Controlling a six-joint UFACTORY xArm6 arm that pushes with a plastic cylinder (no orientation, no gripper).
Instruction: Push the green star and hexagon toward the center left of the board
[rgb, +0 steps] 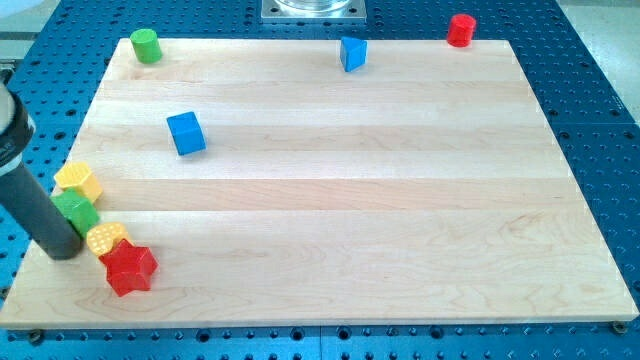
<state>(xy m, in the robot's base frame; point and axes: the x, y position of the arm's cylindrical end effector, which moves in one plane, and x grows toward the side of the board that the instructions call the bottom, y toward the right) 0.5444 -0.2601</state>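
My tip rests on the board near its lower left corner; the dark rod rises from it toward the view's left edge. A green block, its shape partly hidden by the rod, touches the rod's right side just above the tip. A yellow hexagon sits directly above the green block, touching it. A second yellow block lies just right of the tip. A red star lies below and right of that block, touching it.
A blue cube sits in the upper left part of the board. A green cylinder stands at the top left corner. A blue block is at the top centre. A red cylinder stands near the top right corner.
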